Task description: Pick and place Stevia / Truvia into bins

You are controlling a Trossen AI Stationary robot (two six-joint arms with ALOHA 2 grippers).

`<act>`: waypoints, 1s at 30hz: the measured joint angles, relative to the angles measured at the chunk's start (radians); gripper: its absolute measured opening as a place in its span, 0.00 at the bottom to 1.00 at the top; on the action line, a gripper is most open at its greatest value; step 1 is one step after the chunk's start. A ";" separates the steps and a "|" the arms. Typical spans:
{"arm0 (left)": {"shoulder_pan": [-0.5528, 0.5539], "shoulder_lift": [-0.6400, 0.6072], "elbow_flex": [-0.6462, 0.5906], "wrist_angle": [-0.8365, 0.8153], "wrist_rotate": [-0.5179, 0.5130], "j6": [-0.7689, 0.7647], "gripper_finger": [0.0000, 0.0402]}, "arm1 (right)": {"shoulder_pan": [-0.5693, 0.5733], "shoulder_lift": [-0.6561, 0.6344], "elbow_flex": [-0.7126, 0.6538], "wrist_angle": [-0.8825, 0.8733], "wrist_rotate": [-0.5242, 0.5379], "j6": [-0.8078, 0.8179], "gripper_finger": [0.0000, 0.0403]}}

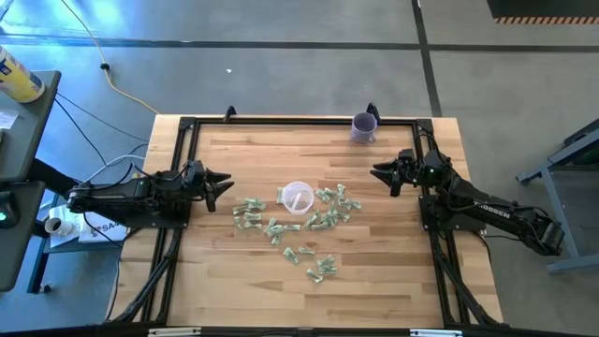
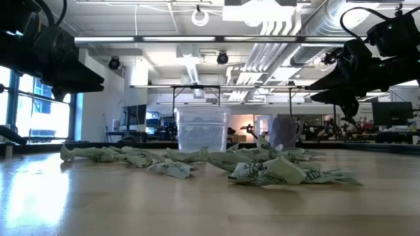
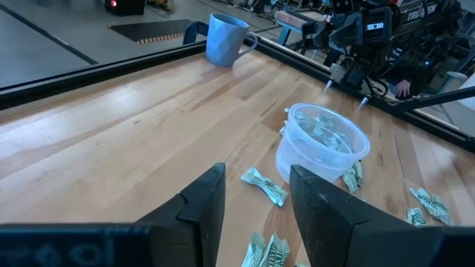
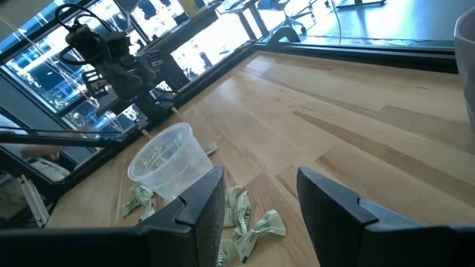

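Many small green-and-white packets [image 1: 299, 225] lie scattered on the wooden table around and in front of the translucent round cup [image 1: 297, 197], which stands upright at mid-table. No packets lie inside the cup [image 3: 324, 133]. My left gripper [image 1: 225, 181] hovers open above the table's left side, left of the packets, holding nothing. My right gripper [image 1: 378, 172] hovers open at the table's right side, right of the cup, also holding nothing. The left wrist view shows the cup [image 3: 320, 152] past my open fingers; the right wrist view shows the cup [image 4: 169, 161] and packets [image 4: 249, 219].
A purple mug [image 1: 363, 126] stands near the table's far edge, right of centre. A dark raised frame [image 1: 299, 120] borders the table. Bare wood lies between the far edge and the cup, and along the near edge.
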 joint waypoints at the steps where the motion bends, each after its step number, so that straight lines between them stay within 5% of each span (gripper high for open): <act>1: 0.000 0.000 0.000 0.000 0.000 0.000 0.46 | 0.000 0.000 0.000 0.000 0.000 0.000 0.40; 30: 0.000 0.000 0.000 0.000 0.000 0.000 0.46 | 0.000 0.000 0.000 0.000 0.000 0.000 0.39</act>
